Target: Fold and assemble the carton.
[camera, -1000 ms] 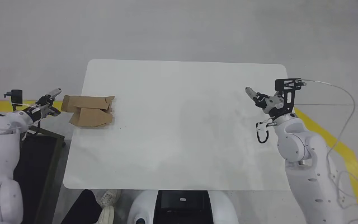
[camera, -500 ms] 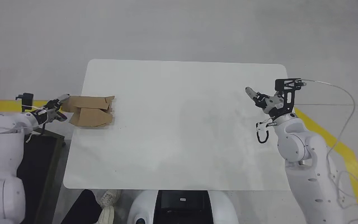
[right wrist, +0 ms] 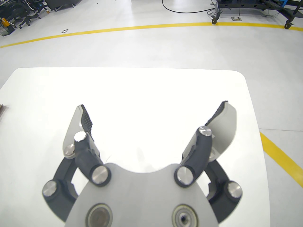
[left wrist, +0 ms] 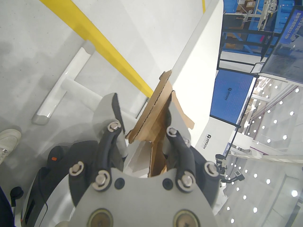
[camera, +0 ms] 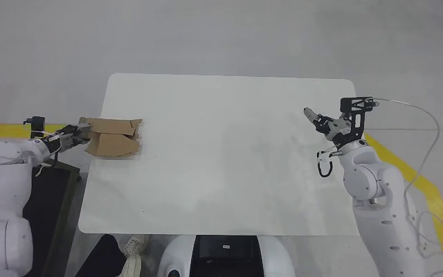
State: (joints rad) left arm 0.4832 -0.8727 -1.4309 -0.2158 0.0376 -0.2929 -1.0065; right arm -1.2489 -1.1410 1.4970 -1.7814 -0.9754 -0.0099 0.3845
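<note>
Corrugated brown board makes up the carton (camera: 113,136), which lies collapsed at the left edge of the table (camera: 228,159), with one flap overhanging that edge toward the left arm. It is judged to be light and fairly stiff across its panels, but ready to bend along the scored creases. A pinch on a single flap may therefore hinge or drag it rather than lift it flat, and the thin edges could be crushed by a hard squeeze. A hold is best taken on the overhanging flap, near a crease, where both faces can be reached. The left gripper (left wrist: 143,102) is placed just there, its fingers set narrowly on either side of the flap's edge. One finger lies against the board and a small gap shows at the other, so the board is not judged to be clamped. The right gripper (right wrist: 152,106) is held spread wide and empty above the table's right side, well apart from the carton. As a container the carton is not yet formed, and nothing is seen within its folds.
</note>
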